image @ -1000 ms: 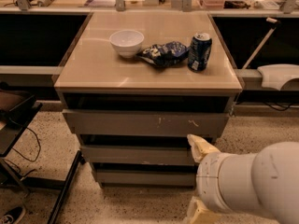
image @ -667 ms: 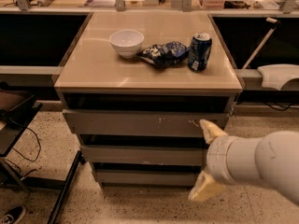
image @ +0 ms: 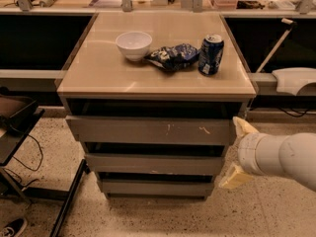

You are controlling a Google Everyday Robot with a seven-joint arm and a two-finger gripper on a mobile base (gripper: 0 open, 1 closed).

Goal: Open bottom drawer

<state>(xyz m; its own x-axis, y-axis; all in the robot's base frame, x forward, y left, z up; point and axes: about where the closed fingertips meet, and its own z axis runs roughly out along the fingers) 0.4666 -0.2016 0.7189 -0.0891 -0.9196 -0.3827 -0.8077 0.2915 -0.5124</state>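
Hovering right of the bottom drawer [image: 155,187], the gripper [image: 240,152] holds nothing, fingers spread wide; the counter's [image: 98,78] white bowl [image: 134,44] appears empty.

The white arm [image: 289,158] extends leftward from the lower right, its pincer [image: 239,152] spread wide.

I saw the bowl [image: 134,44], bag [image: 173,57] and can [image: 211,54] in a row, left to right, on the tabletop [image: 108,73]. The bottom drawer [image: 157,186] lay lowest of three beneath, my claw [image: 231,152] to their right.
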